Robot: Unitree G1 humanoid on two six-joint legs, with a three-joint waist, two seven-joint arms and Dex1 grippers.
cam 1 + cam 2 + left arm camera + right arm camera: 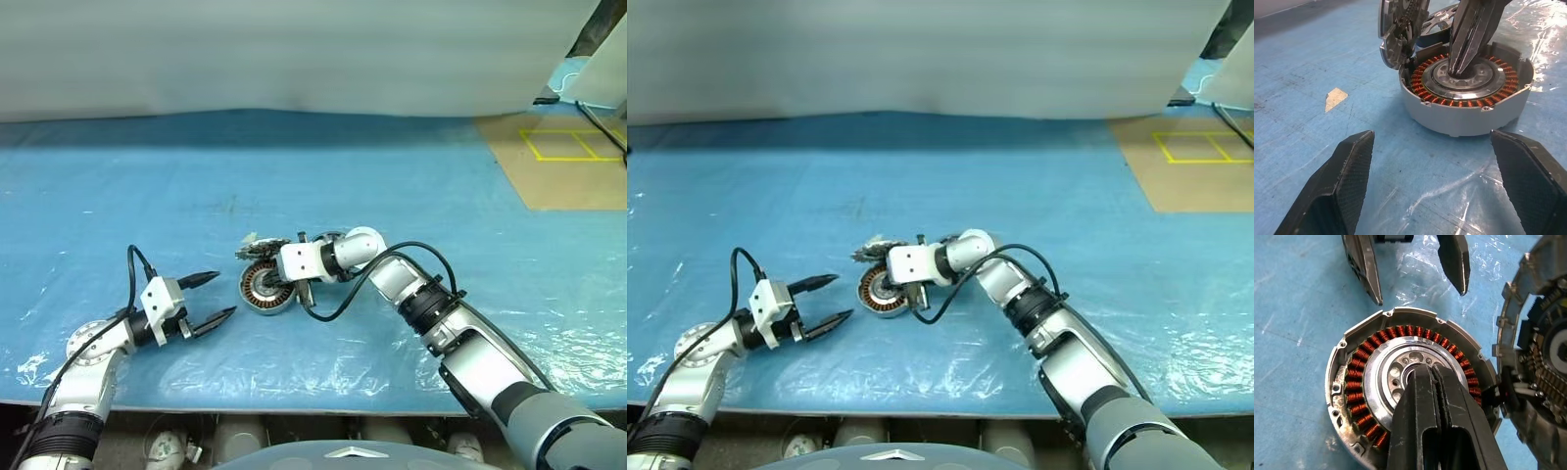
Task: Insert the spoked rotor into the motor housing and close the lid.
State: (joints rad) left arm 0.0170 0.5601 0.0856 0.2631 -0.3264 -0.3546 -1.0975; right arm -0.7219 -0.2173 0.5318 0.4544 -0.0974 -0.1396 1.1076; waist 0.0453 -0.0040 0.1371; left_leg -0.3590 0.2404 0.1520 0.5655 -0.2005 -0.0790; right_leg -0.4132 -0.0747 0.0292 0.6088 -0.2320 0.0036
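The motor housing [265, 287] sits left of centre on the bench [294, 176]. It looks heavy, rigid metal with delicate windings, best gripped by its shell. The right end effector [1458, 71], fingers together, presses its hub; the left end effector [217, 296] gapes nearby.

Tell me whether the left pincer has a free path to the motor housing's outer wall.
Probably yes: the left pincer is open, facing the motor housing across bare sheet; the shut right pincer only occupies its centre.
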